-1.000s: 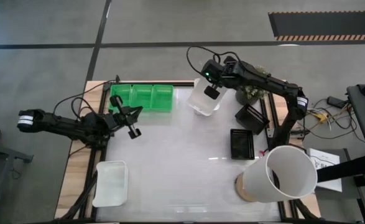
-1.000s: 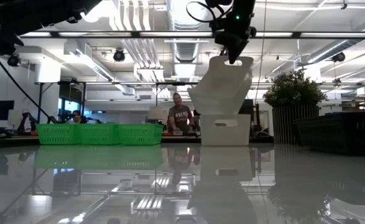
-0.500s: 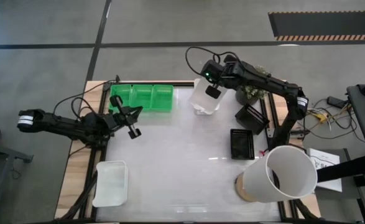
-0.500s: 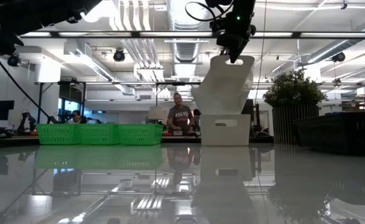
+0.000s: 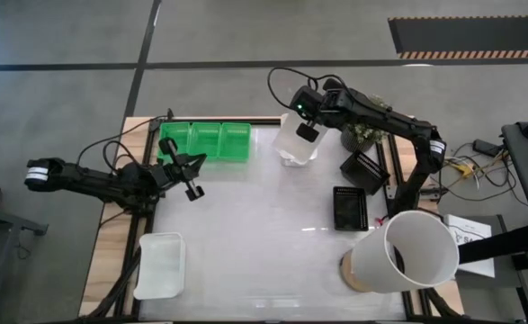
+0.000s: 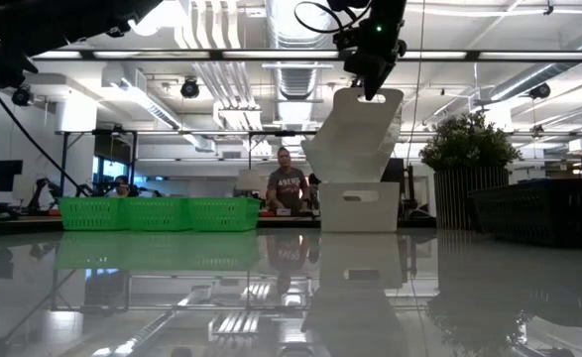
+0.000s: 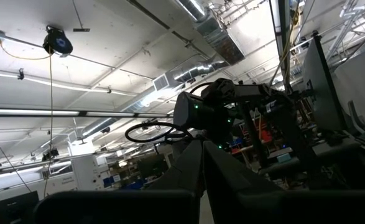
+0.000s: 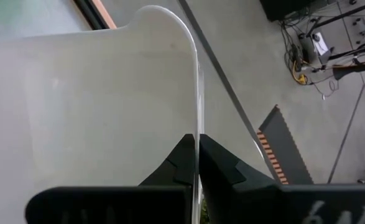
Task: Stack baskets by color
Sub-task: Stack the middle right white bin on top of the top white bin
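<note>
My right gripper [image 5: 307,133] [image 6: 371,93] is up at the table's far side, shut on a translucent white basket [image 6: 353,134]. That basket hangs tilted over a second white basket [image 6: 358,206], which stands on its base on the table. A row of green baskets [image 5: 205,140] stands at the far left. A third white basket [image 5: 160,265] sits near the front left corner. Two black baskets [image 5: 363,169] [image 5: 350,207] are on the right. My left gripper [image 5: 192,183] [image 7: 202,148] is shut, holds nothing and is raised by the left edge. My right gripper pinches the raised top edge of one end wall [image 8: 198,134] of the white basket, one finger inside the wall and one outside. The fingers come slanting down from above. The basket hangs tilted below them, and its lower end [image 6: 320,177] reaches the rim of the standing white basket.
A large white cylinder [image 5: 406,254] stands at the front right corner. A potted plant [image 5: 361,137] stands at the far right behind the black baskets. The middle of the table [image 5: 264,225] holds nothing. People sit in the room beyond the far edge [image 6: 289,186].
</note>
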